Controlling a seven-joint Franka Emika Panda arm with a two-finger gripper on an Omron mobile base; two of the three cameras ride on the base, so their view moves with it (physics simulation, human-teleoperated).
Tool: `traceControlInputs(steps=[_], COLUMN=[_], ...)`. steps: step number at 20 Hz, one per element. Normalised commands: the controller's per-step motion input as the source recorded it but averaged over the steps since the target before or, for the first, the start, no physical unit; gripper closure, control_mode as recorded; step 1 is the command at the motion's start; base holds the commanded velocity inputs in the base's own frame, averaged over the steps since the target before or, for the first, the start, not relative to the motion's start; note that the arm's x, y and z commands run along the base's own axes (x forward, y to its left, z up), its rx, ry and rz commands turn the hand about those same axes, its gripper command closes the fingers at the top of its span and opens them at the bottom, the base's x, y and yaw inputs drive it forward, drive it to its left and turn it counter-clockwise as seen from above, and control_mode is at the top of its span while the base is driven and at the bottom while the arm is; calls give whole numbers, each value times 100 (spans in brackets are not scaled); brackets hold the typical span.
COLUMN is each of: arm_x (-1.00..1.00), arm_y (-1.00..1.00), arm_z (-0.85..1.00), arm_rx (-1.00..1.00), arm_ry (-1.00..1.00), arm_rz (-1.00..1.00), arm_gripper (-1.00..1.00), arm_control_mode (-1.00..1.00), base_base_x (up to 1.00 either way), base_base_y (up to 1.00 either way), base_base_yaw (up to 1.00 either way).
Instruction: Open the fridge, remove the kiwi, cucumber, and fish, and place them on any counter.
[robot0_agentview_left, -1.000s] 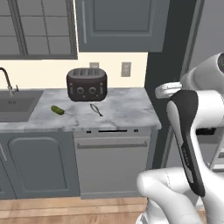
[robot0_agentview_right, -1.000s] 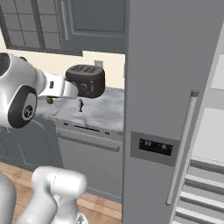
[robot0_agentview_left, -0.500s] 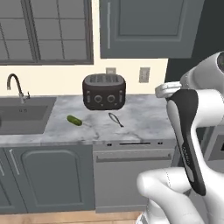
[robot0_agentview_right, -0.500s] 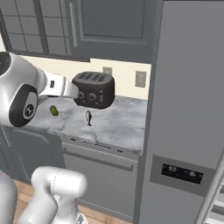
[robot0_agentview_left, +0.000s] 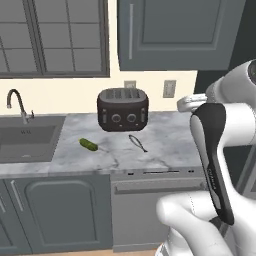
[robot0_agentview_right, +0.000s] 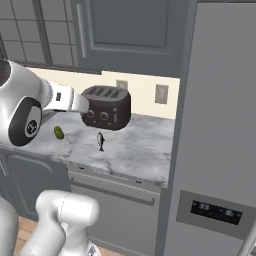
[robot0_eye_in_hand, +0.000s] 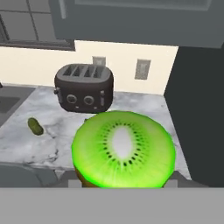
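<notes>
Kiwi (robot0_eye_in_hand: 124, 149) in gripper (robot0_eye_in_hand: 124, 181); cucumber (robot0_agentview_left: 88, 144), fish (robot0_agentview_left: 138, 142) on counter (robot0_agentview_left: 170, 140)

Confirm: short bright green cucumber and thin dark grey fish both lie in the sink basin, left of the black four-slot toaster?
Not quite. The short bright green cucumber and thin dark grey fish lie on the grey-white marbled counter, in front of the black four-slot toaster, not in the sink basin. The left base view shows it.

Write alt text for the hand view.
A halved kiwi with bright green flesh and a pale core sits close to the camera, above a grey-white marbled counter. Behind it stand a dark four-slot toaster and, to the left, a stubby green cucumber.
</notes>
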Motion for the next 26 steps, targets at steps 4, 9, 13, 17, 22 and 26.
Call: traceControlInputs(steps=[4,9,13,17,22,26], arm_x=[19,24,29,50,59,57], arm_y=[2,1,0,0,-5,-14], arm_z=[-8,-43,-40,-37,-39,-52], arm_rx=[0,0,0,0,0,0], arm_ry=[2,8,12,13,15,15], arm_rz=[-2,-11,-11,-8,0,0], arm_gripper=[100,100,100,100,100,100], arm_control_mode=[-100,-100,-100,-100,-100,-100], base_base_x=[52,0,0,0,0,0], base_base_y=[5,0,0,0,0,0], base_base_yaw=[-7,0,0,0,0,0])
